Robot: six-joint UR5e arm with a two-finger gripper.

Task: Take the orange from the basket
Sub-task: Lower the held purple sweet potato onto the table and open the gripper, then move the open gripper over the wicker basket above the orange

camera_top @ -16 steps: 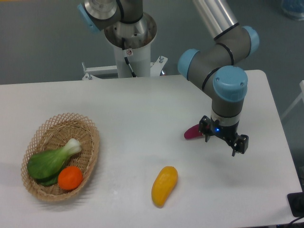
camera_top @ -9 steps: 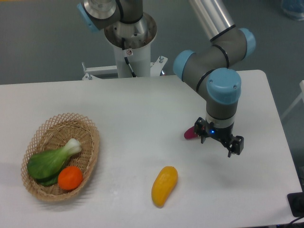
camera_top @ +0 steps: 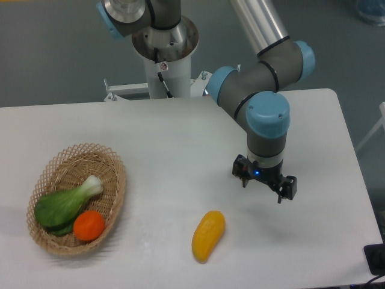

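The orange is a small round orange-red fruit lying in the near end of the tan wicker basket at the table's left. It rests against a green leafy vegetable in the same basket. My gripper hangs far to the right of the basket, above the table's right half. Its two fingers are spread apart and hold nothing.
A yellow-orange mango-shaped fruit lies near the table's front edge, between the basket and my gripper. The arm's base post stands behind the table's far edge.
My gripper has moved left, toward the table's middle, and now covers the magenta piece that showed beside it before. The fruits and basket have not moved.
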